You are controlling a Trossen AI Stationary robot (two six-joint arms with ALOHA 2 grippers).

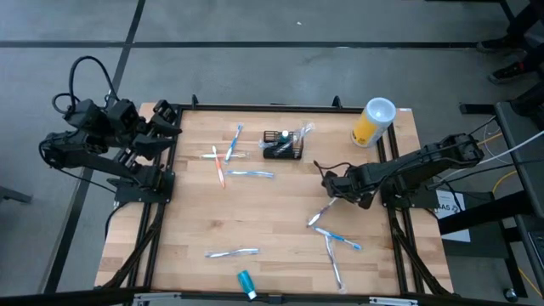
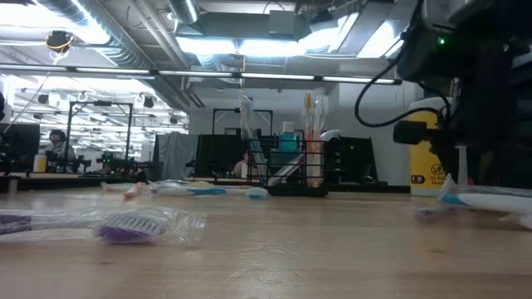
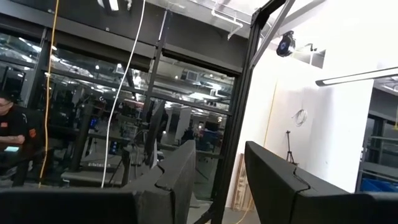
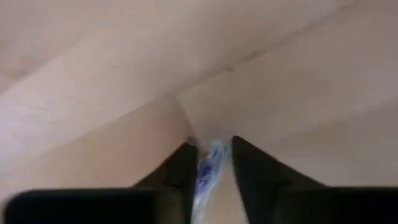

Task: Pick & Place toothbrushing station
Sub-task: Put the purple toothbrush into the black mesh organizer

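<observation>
At the near edge of the table (image 1: 280,255) lies a small teal tube (image 1: 246,282), alone; I count one. Just behind it lies one wrapped toothbrush (image 1: 232,252), flat on the wood. To the right lie two more, crossed over each other (image 1: 338,242), I think only dropped there as a stock to be picked.

A little further, the right gripper (image 4: 213,163) is pressed down to the table over a fourth wrapped toothbrush (image 1: 320,212). In its wrist view the two dark fingers stand on both sides of the blue and white brush, closing around it, but the brush lies on the wood and is not lifted. I judge the steep angle is needed because the brush is so thin and flat.

Further back lie four more brushes: a blue one (image 1: 252,174), an orange one (image 1: 220,167), a wrapped one and one nearer the far edge (image 1: 235,138). So I count eight loose brushes.

The toothbrushing station (image 1: 282,144) stands in the far middle of the table, upright, well apart from the right gripper. From the low view some brushes stand in it already, about three, but I cannot count them surely.

In the far right corner stands one yellow canister (image 1: 371,121) with a white lid.

The left gripper (image 3: 214,180) waits off the far left corner, its fingers apart and holding nothing.
</observation>
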